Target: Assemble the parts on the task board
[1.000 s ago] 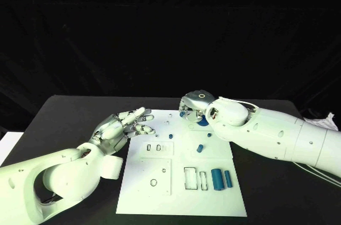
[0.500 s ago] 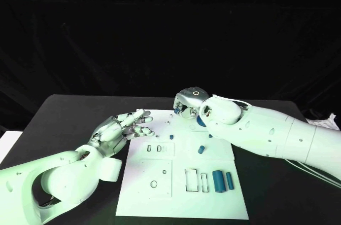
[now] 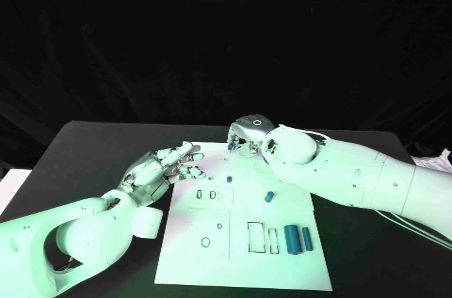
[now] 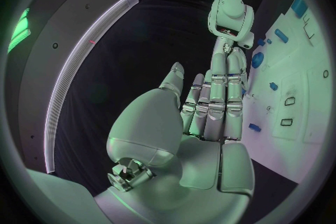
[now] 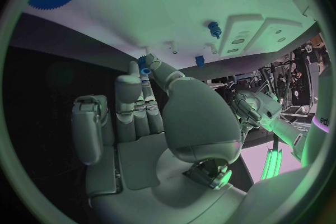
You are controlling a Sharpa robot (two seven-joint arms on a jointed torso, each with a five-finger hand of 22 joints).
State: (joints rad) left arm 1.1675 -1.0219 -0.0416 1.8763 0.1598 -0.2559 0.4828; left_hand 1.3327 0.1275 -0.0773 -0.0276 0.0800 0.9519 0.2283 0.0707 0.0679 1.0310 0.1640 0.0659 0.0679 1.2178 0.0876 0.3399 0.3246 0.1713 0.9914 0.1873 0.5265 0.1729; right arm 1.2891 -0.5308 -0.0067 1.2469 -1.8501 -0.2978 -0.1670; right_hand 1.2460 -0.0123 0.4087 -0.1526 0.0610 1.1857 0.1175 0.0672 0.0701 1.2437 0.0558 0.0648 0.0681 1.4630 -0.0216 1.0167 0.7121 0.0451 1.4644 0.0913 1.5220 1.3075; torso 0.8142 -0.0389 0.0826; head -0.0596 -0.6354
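head: looks down at table | wrists: close behind hands | shared: task board (image 3: 240, 246)

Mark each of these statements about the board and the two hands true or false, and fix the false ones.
1. The right hand pinches a small blue part. True.
2. The left hand holds a blue part. False: it holds nothing, fingers apart.
3. Two blue cylinders lie side by side at the near right of the task board. True.
4. The left hand rests on the two cylinders. False: it is at the board's far left edge.
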